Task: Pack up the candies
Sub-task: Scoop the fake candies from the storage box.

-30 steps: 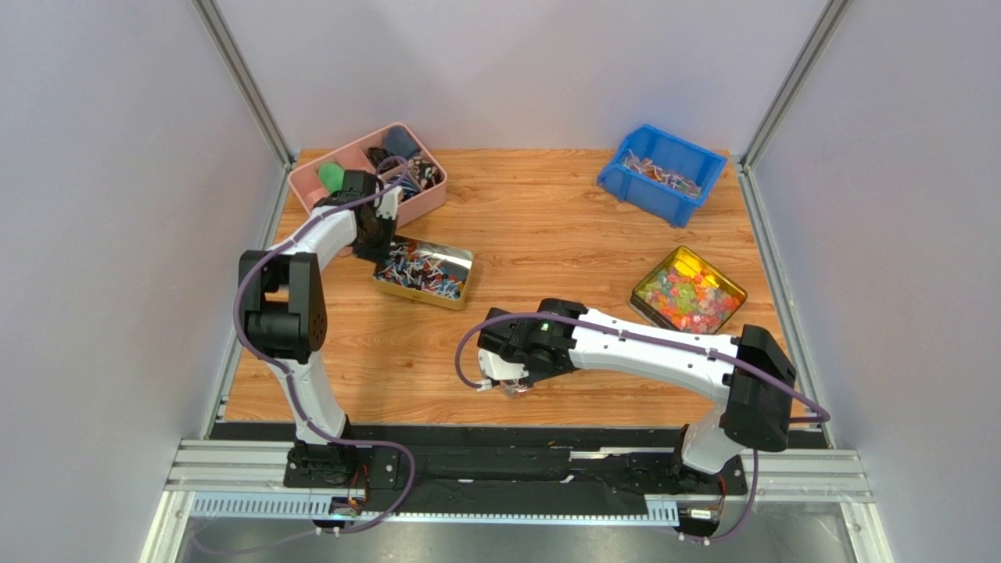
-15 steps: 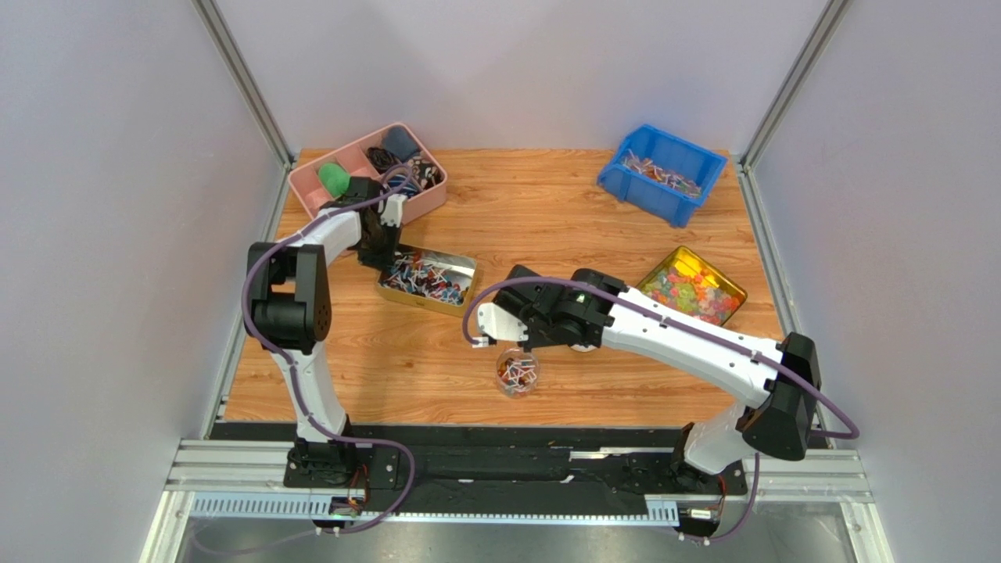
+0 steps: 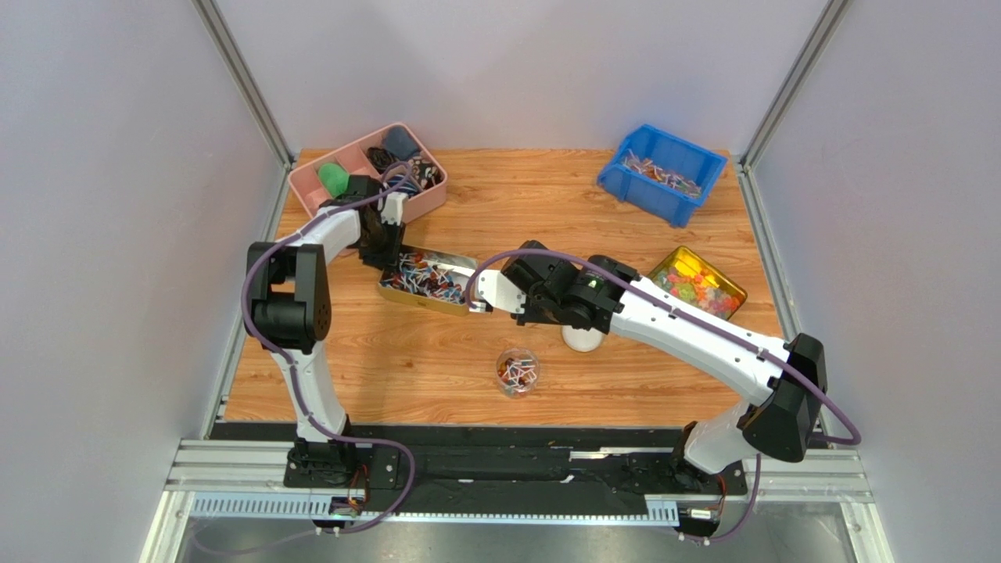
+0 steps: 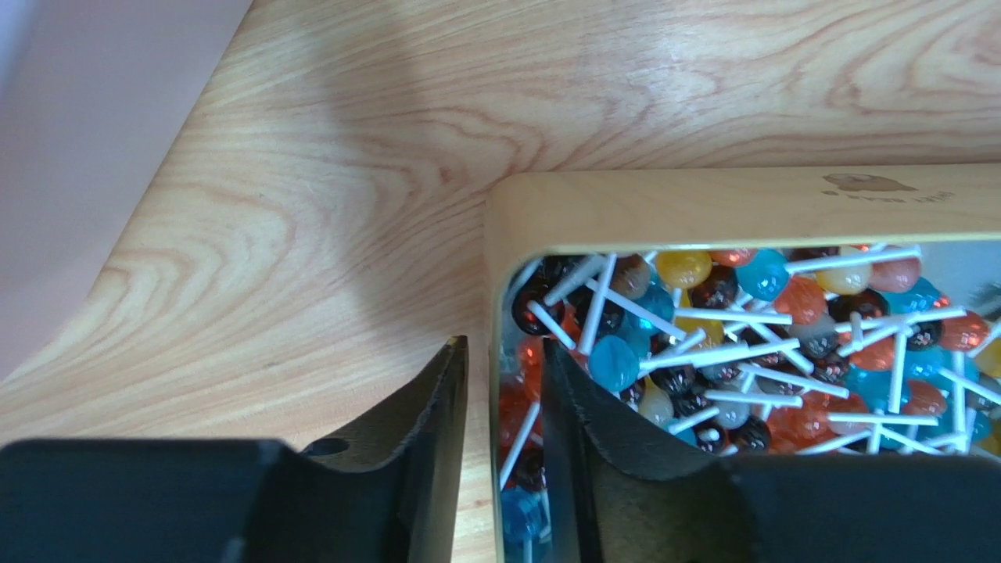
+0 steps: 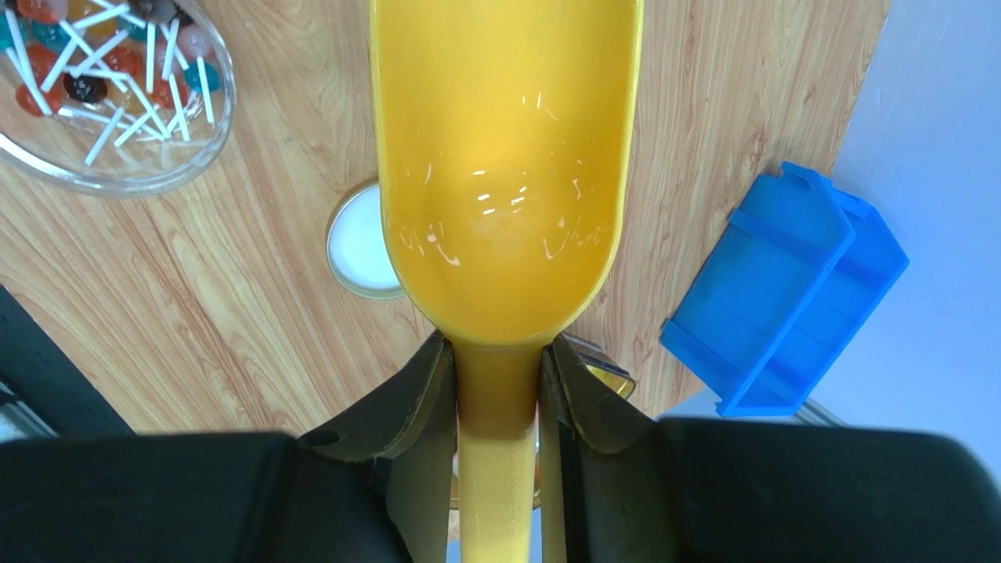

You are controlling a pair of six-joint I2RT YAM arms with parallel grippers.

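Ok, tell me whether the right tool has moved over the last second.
Yes. The right tool went from over the clear jar away from the near edge, toward the candy tin.

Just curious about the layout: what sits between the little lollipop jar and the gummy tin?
A white round lid, partly under the right arm, lies between the jar and the gummy tin; the top view shows it.

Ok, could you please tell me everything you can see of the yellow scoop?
The scoop is glossy yellow, plastic by the look: a deep rounded bowl narrowing into a slim handle. The bowl is empty. The right tool clamps the handle between its two fingers, bowl pointing away from the wrist. It seems to hang above the table, touching nothing else visible, its edge hiding part of a white lid below. Its front lip is out of frame.
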